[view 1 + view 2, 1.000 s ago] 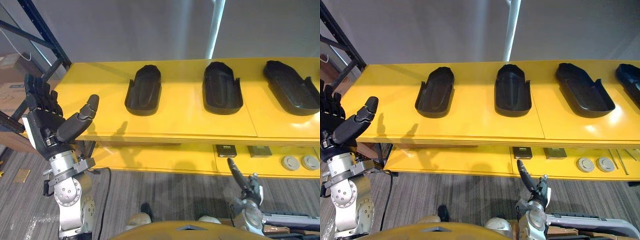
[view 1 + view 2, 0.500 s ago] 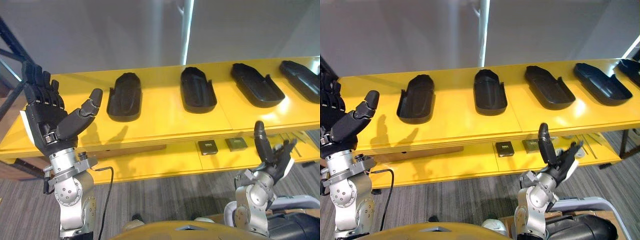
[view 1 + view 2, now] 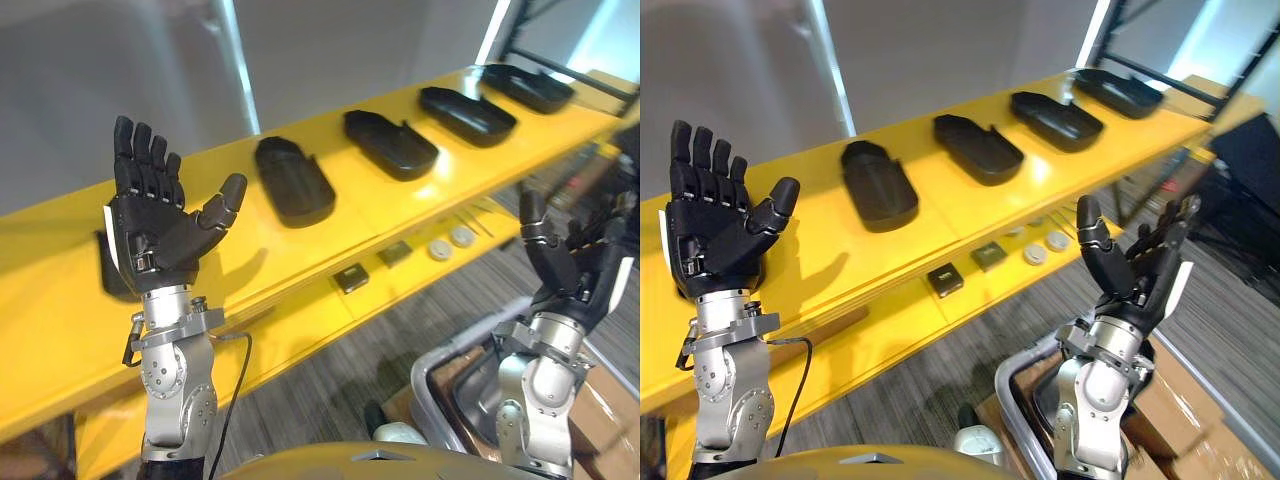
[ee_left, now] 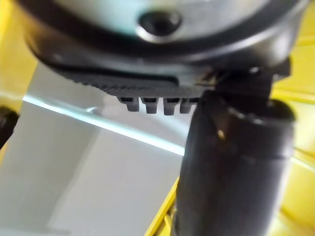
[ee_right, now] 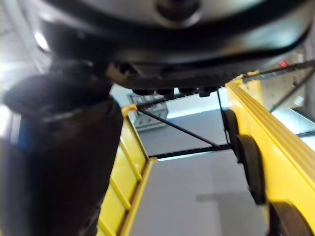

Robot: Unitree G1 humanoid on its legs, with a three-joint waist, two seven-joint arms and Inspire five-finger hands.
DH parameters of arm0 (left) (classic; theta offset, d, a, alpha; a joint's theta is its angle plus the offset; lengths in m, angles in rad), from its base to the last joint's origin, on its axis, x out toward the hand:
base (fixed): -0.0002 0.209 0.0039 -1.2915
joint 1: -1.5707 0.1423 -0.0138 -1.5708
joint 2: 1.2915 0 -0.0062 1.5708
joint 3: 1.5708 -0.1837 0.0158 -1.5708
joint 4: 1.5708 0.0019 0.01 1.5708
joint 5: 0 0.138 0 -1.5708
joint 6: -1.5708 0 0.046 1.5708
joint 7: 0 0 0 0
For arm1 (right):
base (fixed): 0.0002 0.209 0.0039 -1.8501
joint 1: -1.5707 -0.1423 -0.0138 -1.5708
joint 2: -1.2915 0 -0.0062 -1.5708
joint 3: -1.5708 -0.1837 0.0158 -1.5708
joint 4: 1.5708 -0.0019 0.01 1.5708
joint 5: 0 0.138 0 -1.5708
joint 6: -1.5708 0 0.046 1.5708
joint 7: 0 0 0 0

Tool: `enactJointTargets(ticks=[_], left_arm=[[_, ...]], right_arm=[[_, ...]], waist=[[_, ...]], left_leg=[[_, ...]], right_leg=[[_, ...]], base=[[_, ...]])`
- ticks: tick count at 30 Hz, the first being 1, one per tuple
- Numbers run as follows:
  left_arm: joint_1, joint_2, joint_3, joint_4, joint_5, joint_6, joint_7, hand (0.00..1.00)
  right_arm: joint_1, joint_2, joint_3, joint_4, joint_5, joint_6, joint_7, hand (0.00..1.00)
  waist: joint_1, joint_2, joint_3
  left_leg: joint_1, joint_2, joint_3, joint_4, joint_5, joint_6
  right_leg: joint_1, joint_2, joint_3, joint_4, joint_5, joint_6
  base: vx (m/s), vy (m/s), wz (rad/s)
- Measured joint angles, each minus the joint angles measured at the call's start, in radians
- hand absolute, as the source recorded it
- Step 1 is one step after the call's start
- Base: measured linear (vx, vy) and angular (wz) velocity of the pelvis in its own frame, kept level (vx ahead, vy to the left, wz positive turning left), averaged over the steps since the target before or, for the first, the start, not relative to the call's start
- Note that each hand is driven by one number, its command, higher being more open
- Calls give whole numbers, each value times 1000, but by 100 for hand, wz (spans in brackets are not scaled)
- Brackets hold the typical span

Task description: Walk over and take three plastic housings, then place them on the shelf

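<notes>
Yellow shelf point(image 3: 330, 235), which ran level across both eye views half a second before, crossed them on a slant, rising toward the robot's right; the whole picture had swung, so the camera turned, not the shelf. A grey bin point(image 3: 428, 372) had come into view on the floor at lower right.

Left hand point(image 3: 160, 225) stayed raised at the left, palm toward the camera, fingers straight and spread, grasping nothing. Right hand point(image 3: 570, 265) stood higher than before, likewise released and empty, thumb up.

Four black plastic housings point(image 3: 295, 180), point(image 3: 390, 143), point(image 3: 466, 113), point(image 3: 525, 85) lay in a row on the upper board, well apart from both hands; a fifth dark housing point(image 3: 103, 270) showed partly behind the left hand.

On the lower board lay two small black boxes point(image 3: 350, 277) and, just beside them, two round discs point(image 3: 450, 243).
</notes>
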Motion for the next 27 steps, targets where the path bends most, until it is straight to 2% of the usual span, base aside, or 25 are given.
enactJointTargets(ticks=[1,2,3,5,7,9,10,13,15,17,19,21,22,23,24,25,26,27], left_arm=[[1,5,4,-2,63,8,40,100],[1,10,13,-4,87,17,55,100],[4,16,34,-5,112,34,69,100],[19,18,45,-5,120,61,86,100],[40,17,52,-5,121,70,86,100],[64,12,75,-5,119,80,88,100],[69,11,88,-5,117,80,92,100],[59,8,96,-5,111,56,86,100],[58,6,93,-22,112,38,82,100],[59,6,93,-58,111,36,82,100],[54,6,74,-78,108,23,80,100],[68,7,71,-92,110,16,90,100],[83,6,73,-108,110,16,114,100],[83,5,76,-109,110,16,122,100],[82,4,85,-109,110,16,133,100],[83,3,106,-109,109,21,135,100],[82,3,115,-109,109,22,135,100],[82,4,135,-109,109,22,132,100]], right_arm=[[-2,-26,-10,-24,1,-3,20,100],[-8,-40,-12,-31,5,-12,34,100],[-30,-63,-16,-32,30,-41,63,100],[-73,-93,-28,-31,106,-79,101,100],[-94,-98,-33,-27,137,-105,101,100],[-92,-97,-9,-6,80,-106,76,100],[-91,-96,7,1,6,-104,50,100],[-91,-96,64,1,-21,-99,28,100],[-90,-77,75,-1,-21,-84,15,100],[-63,-22,74,-7,-22,-71,-1,100],[23,31,66,-61,-29,-57,-6,100],[90,45,66,-101,9,-58,32,100],[112,47,58,-121,56,-62,72,100],[112,47,57,-128,82,-66,89,100],[100,42,57,-142,128,-76,116,100],[74,36,70,-142,144,-87,124,100],[58,36,82,-141,144,-89,123,100],[19,35,121,-130,136,-93,106,100]], waist=[[3,18,-6],[5,27,-4],[6,38,0],[14,58,2],[26,62,12],[35,56,17],[51,57,19],[82,61,46],[84,62,73],[88,63,105],[88,58,131],[93,39,141],[87,35,145],[81,45,151],[81,38,147],[84,43,149],[86,43,149],[93,40,146]], left_leg=[[-24,13,-138,82,-72,21],[-35,19,-207,116,-100,29],[-55,15,-322,174,-149,54],[-69,-12,-459,199,-213,72],[-70,-35,-455,195,-239,68],[-68,-58,-449,195,-238,69],[-68,-66,-449,196,-238,70],[-84,-69,-473,229,-242,80],[-112,-69,-512,286,-257,80],[-119,-67,-525,342,-274,81],[-102,-75,-498,374,-299,94],[-94,-74,-450,397,-311,111],[-105,-66,-417,401,-309,125],[-111,-61,-405,398,-300,130],[-121,-46,-376,389,-282,131],[-121,-29,-352,368,-258,126],[-122,-19,-347,357,-244,122],[-126,9,-343,324,-207,104]], right_leg=[[-10,38,63,8,4,-10],[-17,58,96,12,3,-23],[-34,85,152,21,2,-29],[-72,105,203,34,3,-29],[-95,90,208,35,18,-23],[-96,64,205,33,34,-2],[-96,54,194,34,36,1],[-102,46,143,73,24,6],[-129,49,103,160,-13,24],[-157,63,77,264,-33,21],[-157,61,68,302,-32,22],[-157,41,23,290,-25,27],[-153,19,1,240,-24,6],[-169,8,-39,263,-27,-6],[-207,-20,-132,357,-52,-36],[-217,-52,-195,459,-77,-71],[-215,-72,-220,508,-90,-90],[-197,-130,-253,610,-130,-113]], base=[[32,-13,-163],[30,28,-168],[-17,103,-144],[-94,186,-130],[-93,208,-66],[-46,153,-17],[8,78,7],[14,49,32],[-5,-18,52],[-77,-8,12],[-166,43,-33],[-265,36,-70],[-299,30,-73],[-270,32,-70],[-207,12,-67],[-184,-15,-65],[-126,-109,-52],[-65,-143,-32]])
